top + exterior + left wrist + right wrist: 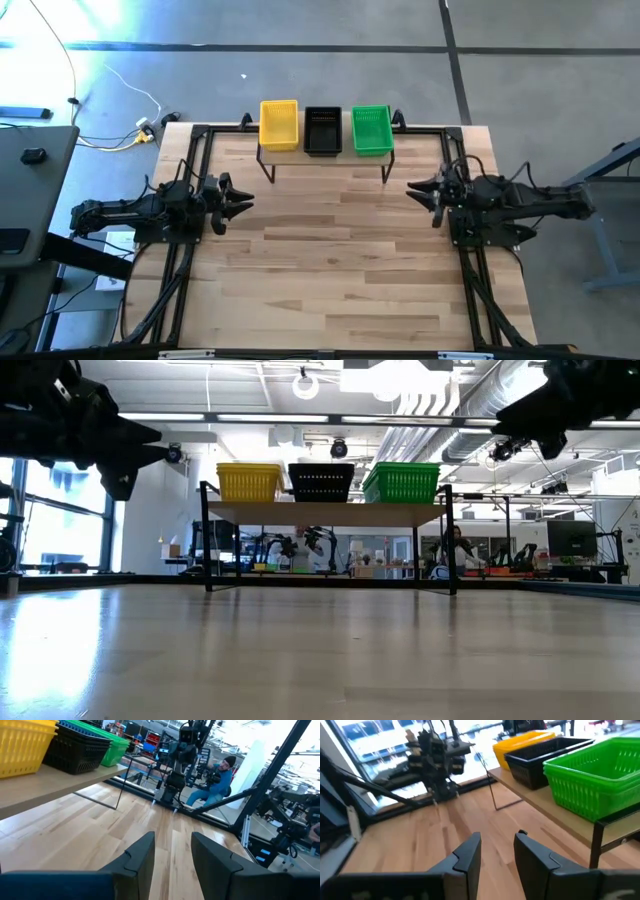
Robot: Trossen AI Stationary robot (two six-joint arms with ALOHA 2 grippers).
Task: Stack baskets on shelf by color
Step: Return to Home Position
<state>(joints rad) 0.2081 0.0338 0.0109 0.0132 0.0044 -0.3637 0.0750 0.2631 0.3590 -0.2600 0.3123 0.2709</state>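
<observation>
Both arms are held up along the table's [330, 270] left and right sides, left pincer [245, 203] and right pincer [415, 188] parted, empty, pointing inward. On the far shelf [330, 513] sit the yellow basket [279, 124], black basket [322, 130] and green basket [371, 129].

Readable text: none in any view.
Labels, brands, numbers, signs: none legible; anything in the room beyond the table is too small to tell.
</observation>
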